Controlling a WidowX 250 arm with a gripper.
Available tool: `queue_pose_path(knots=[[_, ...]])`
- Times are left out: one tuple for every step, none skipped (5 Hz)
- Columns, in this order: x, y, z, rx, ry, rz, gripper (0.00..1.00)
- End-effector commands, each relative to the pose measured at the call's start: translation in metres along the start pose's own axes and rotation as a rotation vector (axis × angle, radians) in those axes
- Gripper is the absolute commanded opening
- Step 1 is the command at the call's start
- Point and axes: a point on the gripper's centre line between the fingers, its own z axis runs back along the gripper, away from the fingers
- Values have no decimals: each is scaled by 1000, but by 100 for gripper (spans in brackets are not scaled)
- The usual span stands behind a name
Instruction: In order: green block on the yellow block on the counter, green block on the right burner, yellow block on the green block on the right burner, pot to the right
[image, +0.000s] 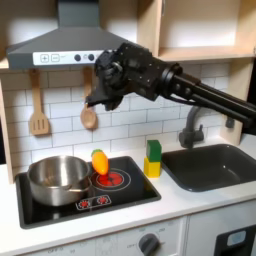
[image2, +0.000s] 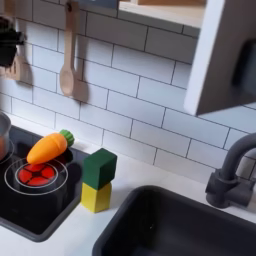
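green block (image2: 100, 166) stacked on yellow block (image2: 96, 197), just beside sink (image2: 190, 225), pot (image: 57, 178) well apart from sink, gripper (image: 97, 98) raised high above, opening impossible to tell

Legible text: none that I could read. The range hood (image: 62, 48) carried a white strip of small button marks along its front, too blurred to make out. The hob (image: 85, 195) bore red control symbols at its 6 o'clock edge, likewise indistinct.

Soft, even indoor light; both exterior views slightly blurred, low-resolution, faint shadows.
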Motion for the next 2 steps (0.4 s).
queue_pose_path(knots=[[18, -6, 3, -28, -41, 17, 0], [27, -6, 9, -32, -72, 31, 0]])
